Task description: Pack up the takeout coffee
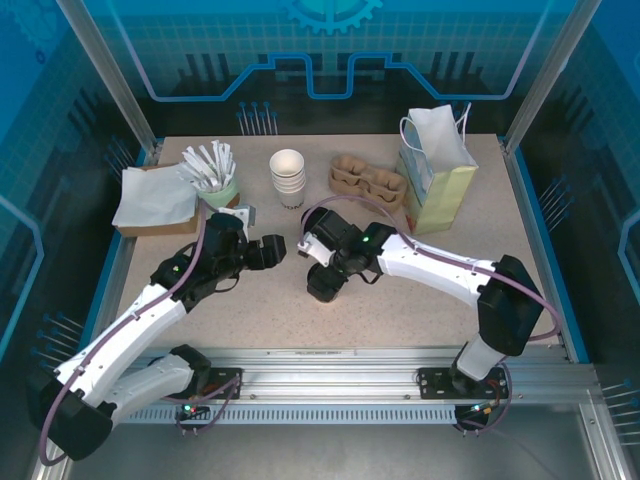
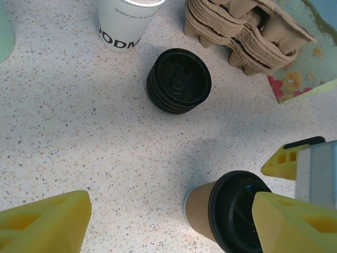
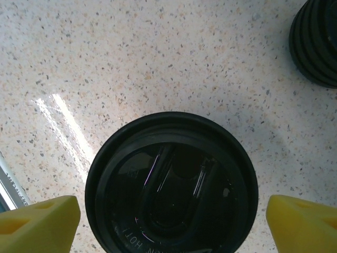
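Observation:
The takeout coffee (image 3: 171, 184), a brown paper cup with a black lid, stands upright on the speckled table. My right gripper (image 3: 171, 224) hangs straight above it, open, with a yellow finger (image 3: 37, 224) on each side of the lid and a small gap to the rim. From the left wrist view the coffee (image 2: 210, 208) is seen at the lower right, partly behind that gripper's right finger (image 2: 295, 226). My left gripper (image 2: 168, 226) is open over bare table beside the cup. Both grippers, left (image 1: 272, 250) and right (image 1: 322, 278), are near mid-table.
A stack of black lids (image 2: 179, 80) sits just beyond the cup. Along the back stand a stack of white cups (image 1: 288, 178), brown cup carriers (image 1: 368, 180), a paper bag (image 1: 435, 170), a green cup of stirrers (image 1: 212, 180) and napkins (image 1: 155, 198).

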You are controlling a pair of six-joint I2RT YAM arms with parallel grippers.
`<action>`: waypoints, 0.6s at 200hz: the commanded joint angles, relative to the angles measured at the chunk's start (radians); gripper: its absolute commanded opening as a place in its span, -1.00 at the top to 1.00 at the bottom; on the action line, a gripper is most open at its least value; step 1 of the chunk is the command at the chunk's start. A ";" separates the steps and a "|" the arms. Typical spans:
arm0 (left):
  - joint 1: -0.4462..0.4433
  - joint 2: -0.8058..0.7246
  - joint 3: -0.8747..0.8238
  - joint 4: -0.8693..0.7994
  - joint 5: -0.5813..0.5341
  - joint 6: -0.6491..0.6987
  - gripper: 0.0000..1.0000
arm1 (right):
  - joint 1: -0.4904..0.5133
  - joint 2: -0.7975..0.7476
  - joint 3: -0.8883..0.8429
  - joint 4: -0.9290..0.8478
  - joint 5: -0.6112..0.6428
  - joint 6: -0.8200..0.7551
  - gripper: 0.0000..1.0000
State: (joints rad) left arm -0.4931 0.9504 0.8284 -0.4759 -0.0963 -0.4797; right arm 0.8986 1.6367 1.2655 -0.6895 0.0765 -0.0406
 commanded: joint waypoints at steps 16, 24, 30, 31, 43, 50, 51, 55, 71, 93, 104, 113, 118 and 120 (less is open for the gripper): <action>0.014 -0.021 -0.011 -0.029 0.024 0.013 -0.63 | 0.018 0.033 0.033 -0.051 0.026 -0.019 -0.65; 0.014 -0.021 -0.010 -0.028 0.026 0.015 -0.63 | 0.017 0.035 0.030 -0.053 0.029 -0.019 -0.60; 0.014 -0.021 -0.008 -0.029 0.026 0.015 -0.63 | 0.019 0.035 0.026 -0.053 0.031 -0.019 -0.57; 0.014 -0.021 -0.009 -0.029 0.026 0.015 -0.63 | 0.018 0.035 0.026 -0.054 0.032 -0.020 -0.56; 0.016 -0.021 -0.007 -0.029 0.027 0.016 -0.62 | 0.017 0.035 0.016 -0.056 0.035 -0.019 -0.49; 0.015 -0.021 -0.007 -0.029 0.027 0.016 -0.63 | 0.018 0.035 0.010 -0.056 0.036 -0.019 -0.46; 0.015 -0.021 -0.007 -0.029 0.026 0.016 -0.63 | 0.018 0.035 0.009 -0.056 0.036 -0.019 -0.45; 0.016 -0.021 -0.006 -0.029 0.027 0.016 -0.63 | 0.016 0.036 0.003 -0.056 0.037 -0.018 -0.43; 0.017 -0.022 -0.004 -0.032 0.026 0.017 -0.63 | 0.018 0.040 -0.013 -0.061 0.041 -0.016 -0.41; 0.017 -0.027 -0.007 -0.038 0.025 0.015 -0.62 | 0.017 0.049 -0.038 -0.067 0.050 -0.008 -0.31; 0.016 -0.030 -0.010 -0.040 0.026 0.013 -0.63 | 0.018 0.049 -0.056 -0.065 0.054 -0.003 -0.28; 0.016 -0.031 -0.013 -0.040 0.027 0.010 -0.63 | 0.014 0.048 -0.073 -0.064 0.055 0.004 -0.26; 0.016 -0.033 -0.017 -0.037 0.027 0.007 -0.62 | 0.014 0.050 -0.082 -0.062 0.055 0.008 -0.25; 0.016 -0.033 -0.018 -0.037 0.028 0.006 -0.62 | 0.013 0.050 -0.086 -0.061 0.055 0.011 -0.25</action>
State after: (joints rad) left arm -0.4870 0.9405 0.8280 -0.4934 -0.0879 -0.4725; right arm 0.9035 1.6547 1.2552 -0.6918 0.1047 -0.0494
